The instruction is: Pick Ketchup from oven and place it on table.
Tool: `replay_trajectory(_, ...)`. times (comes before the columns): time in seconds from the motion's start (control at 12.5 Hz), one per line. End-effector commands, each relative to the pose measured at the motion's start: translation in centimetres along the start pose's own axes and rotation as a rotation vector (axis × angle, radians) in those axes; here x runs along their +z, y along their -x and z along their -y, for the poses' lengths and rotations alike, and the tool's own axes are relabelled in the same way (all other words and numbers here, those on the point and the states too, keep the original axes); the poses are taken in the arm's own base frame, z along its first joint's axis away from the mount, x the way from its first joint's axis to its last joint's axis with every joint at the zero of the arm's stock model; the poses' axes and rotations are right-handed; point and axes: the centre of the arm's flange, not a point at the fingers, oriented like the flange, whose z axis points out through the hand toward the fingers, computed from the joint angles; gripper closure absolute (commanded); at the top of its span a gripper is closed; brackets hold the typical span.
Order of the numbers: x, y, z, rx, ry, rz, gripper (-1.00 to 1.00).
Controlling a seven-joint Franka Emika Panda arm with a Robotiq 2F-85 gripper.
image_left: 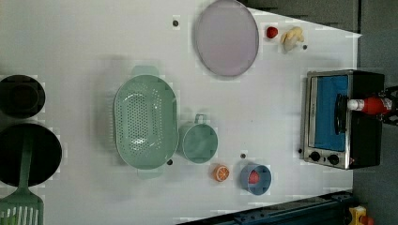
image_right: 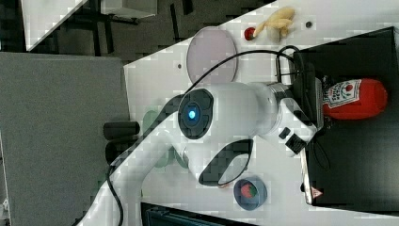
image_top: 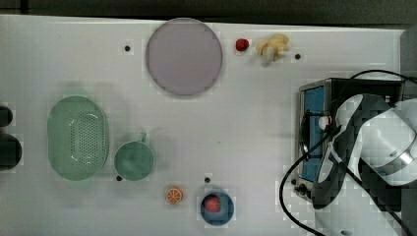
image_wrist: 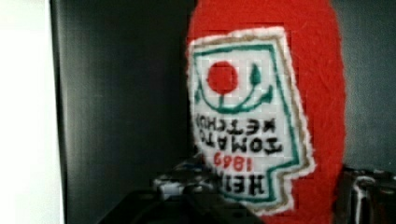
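Note:
The ketchup [image_right: 357, 99], a red bottle with a white-and-red label, lies on its side on the black top of the oven [image_right: 357, 160]. Its white cap [image_left: 355, 104] points toward the oven's blue glass door [image_left: 328, 117]. My gripper [image_wrist: 275, 196] reaches over the oven's front edge and is closing on the ketchup [image_wrist: 261, 93], with one finger [image_wrist: 187, 186] on the label side and the other [image_wrist: 369, 196] on the far side. In the top view my arm [image_top: 373, 142] covers most of the oven [image_top: 314, 103], and the cap [image_top: 323, 122] peeks out. The white table [image_top: 246, 128] spreads out in front.
On the table stand a lilac plate [image_top: 183, 55], a strawberry [image_top: 241, 44], a banana [image_top: 273, 47], a green colander [image_top: 77, 136], a green cup [image_top: 134, 160], an orange slice [image_top: 173, 195] and a blue bowl [image_top: 217, 208] with a red fruit. Black pans [image_left: 28, 150] sit at the left view's left.

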Motion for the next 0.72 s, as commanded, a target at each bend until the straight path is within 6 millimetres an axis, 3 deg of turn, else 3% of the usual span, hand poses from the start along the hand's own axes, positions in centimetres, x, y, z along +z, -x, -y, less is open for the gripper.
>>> replay_trajectory(0.08, -3.7, -2.4, -0.9, 0.065, -0.063, 0.005, -0.27)
replay_trajectory(0.24, -6.9, -2.1, -0.3, 0.052, -0.084, 0.021, -0.27)
replay_trajectory(0.48, -13.3, -1.0, 0.1, 0.013, -0.103, 0.059, -0.27)
replay_trajectory(0.72, -19.2, 2.0, 0.8, -0.132, -0.049, -0.005, -0.27)
